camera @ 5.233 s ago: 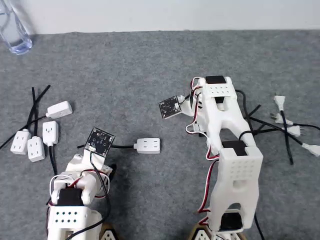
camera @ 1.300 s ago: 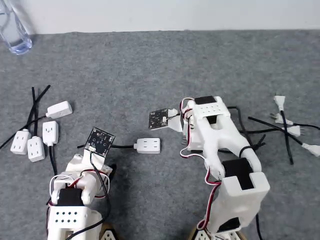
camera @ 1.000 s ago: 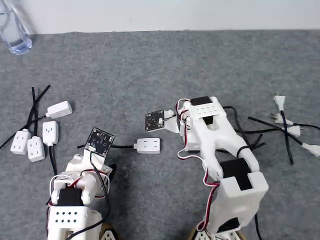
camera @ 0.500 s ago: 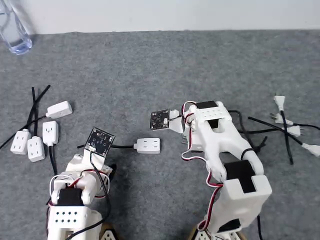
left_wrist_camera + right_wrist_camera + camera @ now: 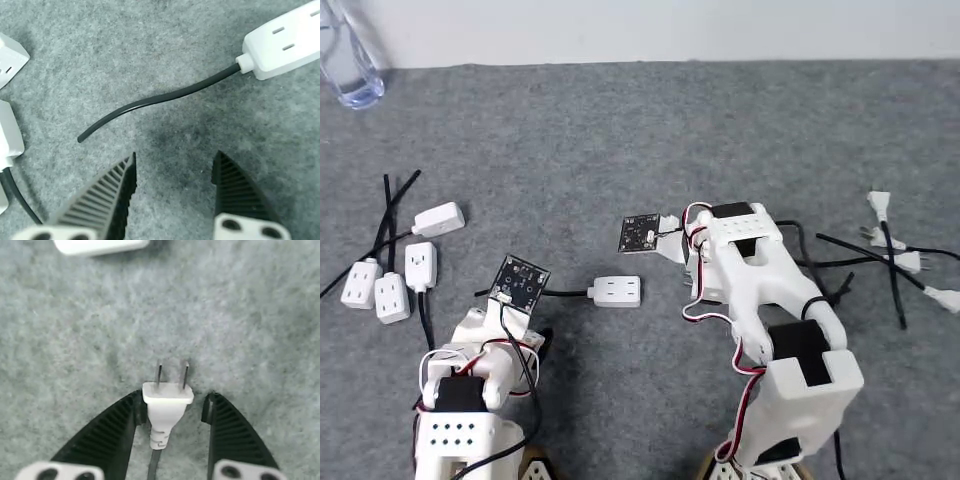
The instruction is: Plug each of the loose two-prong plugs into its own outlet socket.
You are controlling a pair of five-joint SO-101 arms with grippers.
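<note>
Plug [image 5: 167, 407], white moulded plastic with two thin metal prongs, sits mid-worktop [image 5: 620, 120] on grey felt. The right hand [image 5: 173, 399] has its fingers parted around it, one touching its side. The prongs aim at a socket [image 5: 100, 245] to the left. It is probably light and rigid, though its cord may tug. Pinch across the flat body.

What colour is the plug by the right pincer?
The plug is white, with grey metal prongs. The right wrist view shows it best.
</note>
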